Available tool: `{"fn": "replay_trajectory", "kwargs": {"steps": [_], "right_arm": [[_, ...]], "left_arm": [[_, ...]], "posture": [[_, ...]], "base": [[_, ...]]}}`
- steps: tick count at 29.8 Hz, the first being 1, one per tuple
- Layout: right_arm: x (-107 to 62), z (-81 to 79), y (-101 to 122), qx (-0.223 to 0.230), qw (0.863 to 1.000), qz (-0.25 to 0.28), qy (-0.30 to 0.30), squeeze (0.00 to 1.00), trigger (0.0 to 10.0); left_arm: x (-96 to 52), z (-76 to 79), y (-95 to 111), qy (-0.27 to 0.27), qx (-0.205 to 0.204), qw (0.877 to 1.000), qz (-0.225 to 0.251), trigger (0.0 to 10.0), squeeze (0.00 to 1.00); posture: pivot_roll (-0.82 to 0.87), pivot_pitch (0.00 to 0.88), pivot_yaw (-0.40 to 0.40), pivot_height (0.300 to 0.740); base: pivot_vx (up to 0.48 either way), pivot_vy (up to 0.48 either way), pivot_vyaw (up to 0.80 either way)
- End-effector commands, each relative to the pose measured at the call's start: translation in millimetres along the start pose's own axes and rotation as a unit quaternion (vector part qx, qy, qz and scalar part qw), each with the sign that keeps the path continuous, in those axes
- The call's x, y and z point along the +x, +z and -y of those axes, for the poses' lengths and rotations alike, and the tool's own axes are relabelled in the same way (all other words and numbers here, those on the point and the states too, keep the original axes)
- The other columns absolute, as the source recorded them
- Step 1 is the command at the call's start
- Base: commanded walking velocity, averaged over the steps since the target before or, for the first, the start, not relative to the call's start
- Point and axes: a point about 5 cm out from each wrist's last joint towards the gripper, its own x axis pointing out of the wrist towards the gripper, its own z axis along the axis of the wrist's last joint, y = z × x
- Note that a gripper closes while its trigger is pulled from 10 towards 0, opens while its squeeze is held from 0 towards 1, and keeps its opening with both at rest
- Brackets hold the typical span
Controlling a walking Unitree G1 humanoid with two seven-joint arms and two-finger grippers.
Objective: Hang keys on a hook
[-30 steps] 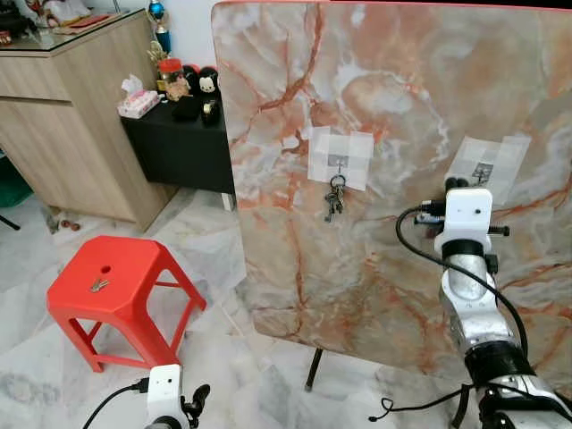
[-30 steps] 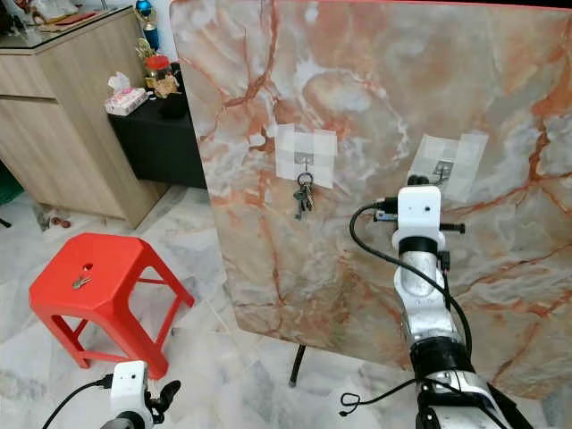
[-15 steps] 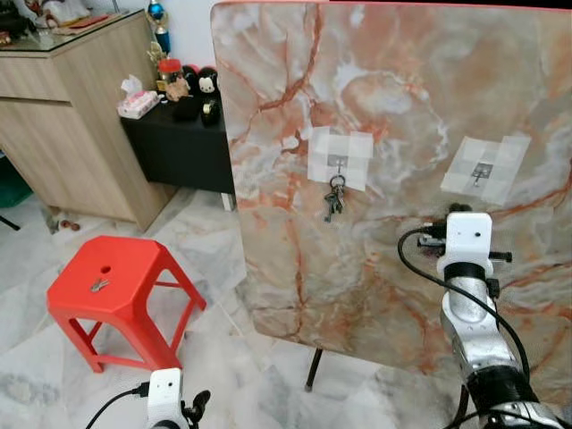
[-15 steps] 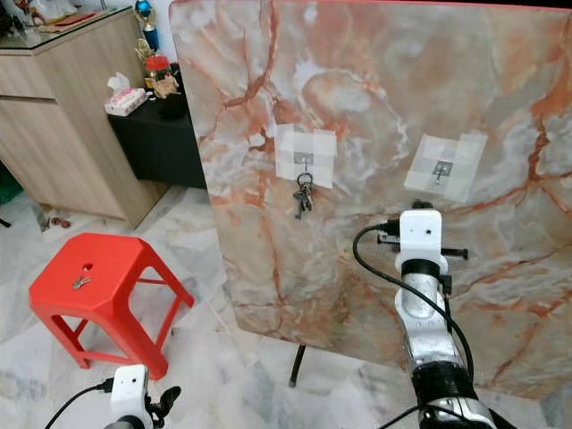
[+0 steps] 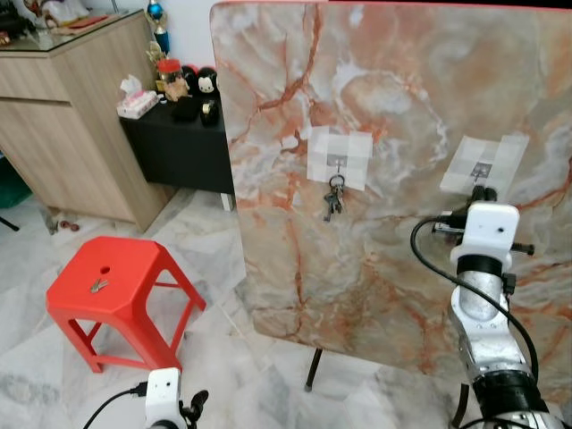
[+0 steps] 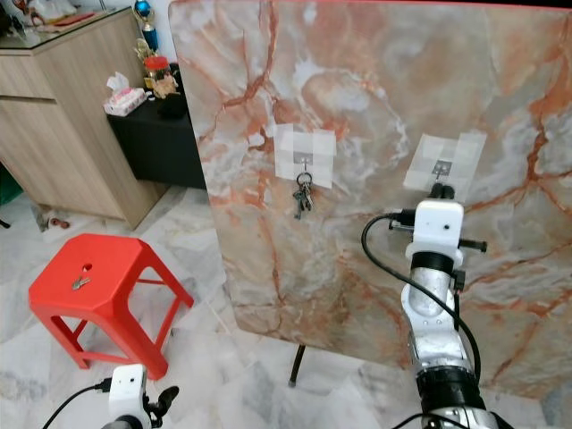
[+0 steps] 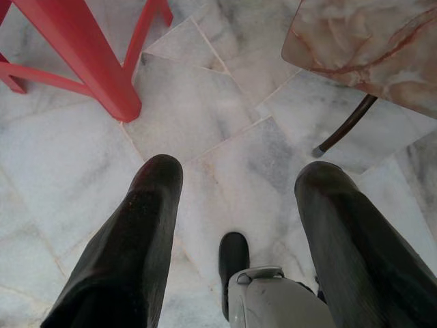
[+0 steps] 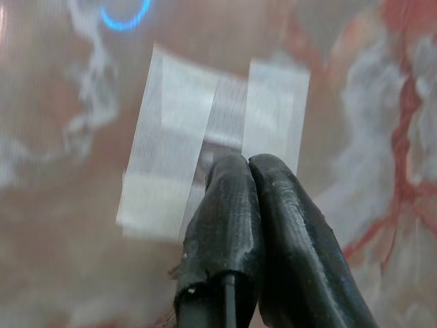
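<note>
Right now my right tool [image 8: 249,171] is raised in front of the upright marble panel [image 5: 393,107], its two black fingers [image 8: 229,225] pressed together with nothing visible between them. The tips sit just below and against a patch of white tape [image 8: 212,137] stuck on the panel; in the head views this is the taped hook [image 5: 483,168] just above my right wrist housing [image 5: 487,228]. I cannot tell whether the fingertips actually touch the tape or hover just off it.

Off to the left of that tool, well apart from it, a second taped hook [image 5: 338,161] carries a bunch of keys [image 5: 333,198], which hangs straight down against the marble. Further to the left and lower, a red plastic stool [image 5: 116,281] stands on the pale marble floor [image 5: 223,357], and a small bunch of keys lies flat on its seat, near the middle hole.

My left tool [image 7: 235,225] hangs low beside the stool, pointing down at the floor tiles, its fingers [image 7: 136,239] spread wide apart and holding nothing. From there I see one red leg of the stool ahead on one side and a dark leg of the panel's stand [image 7: 345,126] on the other.

Behind the stool a wooden cabinet [image 5: 71,116] stands next to a low black surface [image 5: 179,143] with a tissue box [image 5: 138,103] and small figures on it.
</note>
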Motion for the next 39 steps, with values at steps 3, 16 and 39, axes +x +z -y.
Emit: {"fn": "replay_trajectory", "kwargs": {"steps": [3,16,39], "right_arm": [[7.1,1.6,16,0.011,0.999,0.034,-0.007,0.0,10.0],[17.9,-1.9,23,0.012,0.999,0.038,-0.006,0.0,10.0],[36.2,-10.1,28,-0.004,0.999,0.039,0.014,0.0,10.0]], "left_arm": [[-1.0,-3.9,-3,0.005,0.001,1.0,-0.01,10.0,0.0],[-0.5,-2.2,-2,0.005,0.0,1.0,-0.008,10.0,0.0],[1.4,5.1,6,-0.004,0.003,1.0,0.023,10.0,0.0]], "posture": [[0.0,0.0,0.008,0.74],[0.0,0.0,0.006,0.74],[0.0,0.0,0.009,0.74]], "base": [[0.0,0.0,0.0],[0.0,0.0,0.0],[0.0,0.0,0.0]]}}
